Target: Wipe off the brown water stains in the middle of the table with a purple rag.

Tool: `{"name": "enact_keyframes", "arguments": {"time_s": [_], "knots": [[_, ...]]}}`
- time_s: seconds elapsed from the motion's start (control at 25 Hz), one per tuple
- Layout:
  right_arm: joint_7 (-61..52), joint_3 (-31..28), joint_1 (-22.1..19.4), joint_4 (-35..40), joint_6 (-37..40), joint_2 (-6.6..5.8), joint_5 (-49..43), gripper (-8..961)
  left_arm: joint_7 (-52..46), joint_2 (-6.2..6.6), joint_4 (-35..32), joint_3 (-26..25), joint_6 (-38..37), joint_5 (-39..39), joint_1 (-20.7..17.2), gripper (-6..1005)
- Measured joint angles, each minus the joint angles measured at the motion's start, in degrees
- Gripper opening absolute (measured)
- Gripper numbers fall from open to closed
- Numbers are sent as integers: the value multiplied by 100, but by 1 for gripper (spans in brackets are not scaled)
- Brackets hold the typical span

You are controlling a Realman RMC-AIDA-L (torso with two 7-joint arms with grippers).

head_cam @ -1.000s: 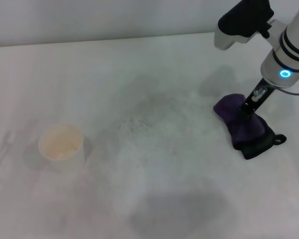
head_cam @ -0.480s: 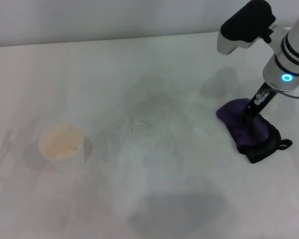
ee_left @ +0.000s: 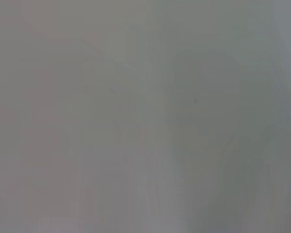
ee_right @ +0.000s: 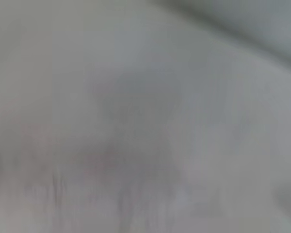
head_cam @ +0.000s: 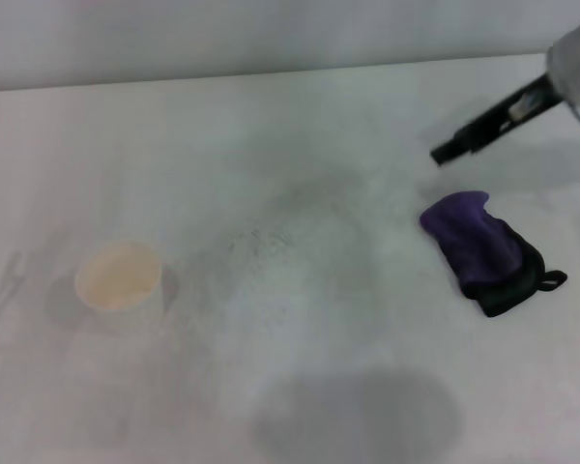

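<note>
The purple rag [head_cam: 478,249] lies bunched on the white table [head_cam: 300,116] at the right, its black edge and loop toward the near right. My right gripper [head_cam: 447,153] hangs in the air above and behind the rag, apart from it, a dark bar slanting down from the arm at the top right corner. The rag is free of it. The brown water stains are out of view; the middle of the table shows only faint grey speckled smudges [head_cam: 271,237]. Both wrist views show only a blank pale surface. My left gripper is out of view.
A cream-white paper cup [head_cam: 119,276] stands on the left part of the table. The table's far edge runs along the top of the head view. A soft grey shadow [head_cam: 353,411] lies on the near middle.
The right gripper has let go of the rag and risen up and back. The rag was dragged slightly right and nearer, and now lies alone.
</note>
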State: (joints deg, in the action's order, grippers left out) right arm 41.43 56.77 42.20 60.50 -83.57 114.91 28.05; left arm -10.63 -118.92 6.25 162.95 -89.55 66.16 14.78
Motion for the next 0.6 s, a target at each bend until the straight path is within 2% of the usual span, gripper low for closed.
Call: {"name": "enact_keyframes", "arguments": {"time_s": [0.12, 0.24, 0.44, 0.6], "knots": [[830, -910, -78, -30, 26, -21, 517, 469, 0, 0, 0, 0, 0, 2, 16, 887], [1712, -1481, -297, -47, 131, -33, 1235, 470, 0, 4, 0, 0, -3, 4, 29, 887], [3063, -1709, -1032, -117, 788, -18, 3045, 471, 0, 9, -2, 0, -4, 32, 38, 887], [4688, -1731, -1687, -696, 1406, -14, 4890, 473, 0, 9, -2, 0, 5, 50, 37, 887]]}}
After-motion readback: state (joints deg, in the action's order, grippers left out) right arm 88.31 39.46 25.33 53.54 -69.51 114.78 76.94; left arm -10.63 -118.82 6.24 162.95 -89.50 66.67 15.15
